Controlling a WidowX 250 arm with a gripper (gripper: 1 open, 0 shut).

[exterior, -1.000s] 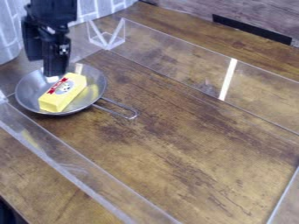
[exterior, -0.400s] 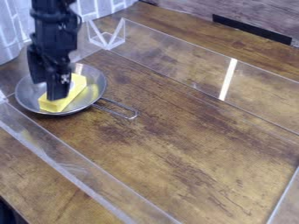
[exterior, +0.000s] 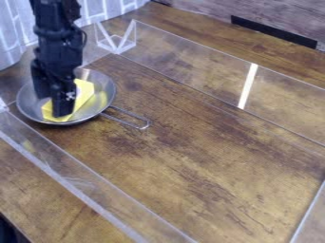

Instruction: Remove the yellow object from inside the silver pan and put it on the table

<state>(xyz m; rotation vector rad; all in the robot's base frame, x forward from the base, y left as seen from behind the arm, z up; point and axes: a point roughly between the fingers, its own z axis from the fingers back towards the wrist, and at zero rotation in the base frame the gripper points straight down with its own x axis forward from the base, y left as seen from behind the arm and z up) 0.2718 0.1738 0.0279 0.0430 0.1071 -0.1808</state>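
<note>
A dark brown wooden table [exterior: 191, 142] fills almost the whole view, its planks worn and streaked with paler grain. Clear glossy strips [exterior: 216, 81] run across it on a slant, one catching a bright white reflection at the right. At the far left corner there is a pale tiled wall, and a dark band runs along the far right edge of the table.

Most of the table, from the middle out to the right and near sides, lies bare of objects. Everything stands crowded into the far left corner. A clear wire-like stand [exterior: 117, 38] sits at the far edge there, just right of the black robot arm.

The silver pan [exterior: 32, 110], round, shallow and shiny, rests on the table near the left edge. Its thin wire-loop handle [exterior: 127, 119] points right and towards the near side, lying flat on the wood. Inside the pan lies the yellow object [exterior: 84, 97], a small block, mostly hidden behind the arm so that only its right side and a sliver at the left show.

The gripper [exterior: 56, 99] points straight down into the pan, directly over the yellow object. Its jaws stand apart; whether they touch the block cannot be told.
</note>
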